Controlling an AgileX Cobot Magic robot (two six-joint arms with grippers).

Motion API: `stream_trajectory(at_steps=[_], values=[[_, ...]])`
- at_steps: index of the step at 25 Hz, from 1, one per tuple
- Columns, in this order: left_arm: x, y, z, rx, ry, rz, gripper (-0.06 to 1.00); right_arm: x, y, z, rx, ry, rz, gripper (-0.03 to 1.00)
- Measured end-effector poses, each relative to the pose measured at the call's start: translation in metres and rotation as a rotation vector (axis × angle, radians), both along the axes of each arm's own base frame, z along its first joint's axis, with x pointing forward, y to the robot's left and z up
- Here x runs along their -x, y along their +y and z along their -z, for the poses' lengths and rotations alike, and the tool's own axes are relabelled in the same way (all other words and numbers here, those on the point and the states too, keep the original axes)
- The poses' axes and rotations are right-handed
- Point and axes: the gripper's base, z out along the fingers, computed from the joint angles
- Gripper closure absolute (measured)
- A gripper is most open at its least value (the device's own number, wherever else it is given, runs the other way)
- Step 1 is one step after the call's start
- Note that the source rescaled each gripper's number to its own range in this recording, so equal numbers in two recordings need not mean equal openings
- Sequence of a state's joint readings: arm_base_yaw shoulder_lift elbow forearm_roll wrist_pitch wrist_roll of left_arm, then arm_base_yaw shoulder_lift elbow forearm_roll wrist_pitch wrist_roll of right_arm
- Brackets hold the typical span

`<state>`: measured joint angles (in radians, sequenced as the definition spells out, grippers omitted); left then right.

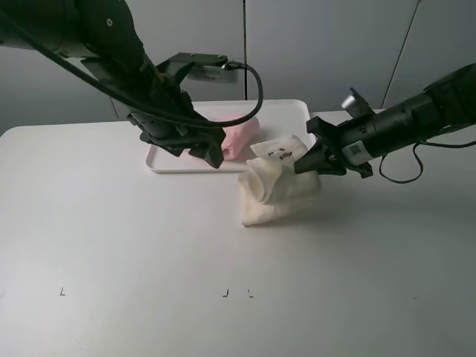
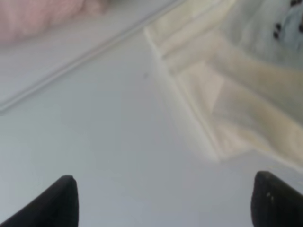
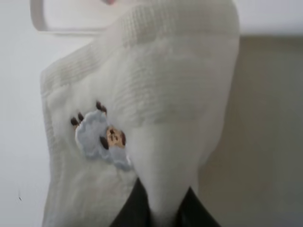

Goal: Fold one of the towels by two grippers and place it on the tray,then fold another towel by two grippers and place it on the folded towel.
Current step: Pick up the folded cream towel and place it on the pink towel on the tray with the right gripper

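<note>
The pale pink towel (image 1: 242, 134) lies bunched on the white tray (image 1: 286, 111), at its front middle. My left gripper (image 1: 207, 149) hangs over the tray's front rim just left of the pink towel; it is open (image 2: 165, 203) with only bare table between its fingertips (image 2: 61, 198). The cream-white towel (image 1: 279, 190) sits partly folded on the table in front of the tray's right end. My right gripper (image 1: 305, 160) is shut on its raised upper fold, which is pinched between the fingers (image 3: 128, 213). A small sheep patch (image 3: 102, 137) faces up on the cream towel (image 3: 165, 85).
The tray's front rim (image 2: 94, 52) runs close to the cream towel's edge (image 2: 199, 109), and the pink towel (image 2: 38, 16) shows beyond it. Small black marks (image 1: 225, 294) sit near the table's front. A grey wall stands behind the table.
</note>
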<state>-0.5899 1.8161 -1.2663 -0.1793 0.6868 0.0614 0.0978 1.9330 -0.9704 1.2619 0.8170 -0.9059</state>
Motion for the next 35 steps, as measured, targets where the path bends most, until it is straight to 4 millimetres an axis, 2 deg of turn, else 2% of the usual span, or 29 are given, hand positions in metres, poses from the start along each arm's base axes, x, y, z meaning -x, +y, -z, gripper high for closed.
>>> stream_trajectory(at_steps=[4,8,12,15,18,24,25,29,35], values=[[0.014,0.016,0.005,0.007,-0.034,-0.022,0.0,-0.026,0.006,-0.033,-0.047,-0.032,-0.026,0.93],[0.017,0.019,0.008,0.012,-0.048,-0.027,0.0,-0.056,0.012,-0.078,-0.068,-0.12,-0.017,0.93],[0.015,0.017,0.007,0.035,-0.078,-0.037,0.0,-0.078,0.029,-0.124,-0.063,-0.216,-0.017,0.93],[0.014,0.016,0.006,0.055,-0.087,-0.045,0.0,-0.093,0.048,-0.143,-0.092,-0.249,-0.016,0.93],[0.014,0.014,0.005,0.069,-0.085,-0.032,0.0,-0.11,0.073,-0.136,-0.125,-0.217,-0.037,0.93],[0.015,0.014,0.005,0.077,-0.083,-0.023,0.0,-0.134,0.118,-0.101,-0.222,-0.136,-0.053,0.93],[0.015,0.014,0.005,0.077,-0.083,-0.023,0.0,-0.137,0.121,-0.097,-0.251,-0.122,-0.042,0.93],[0.015,0.014,0.005,0.073,-0.087,-0.01,0.0,-0.147,0.124,-0.061,-0.26,-0.054,-0.017,0.93],[0.015,0.014,0.005,0.072,-0.089,-0.004,0.0,-0.155,0.119,-0.001,-0.108,-0.019,-0.002,0.93]])
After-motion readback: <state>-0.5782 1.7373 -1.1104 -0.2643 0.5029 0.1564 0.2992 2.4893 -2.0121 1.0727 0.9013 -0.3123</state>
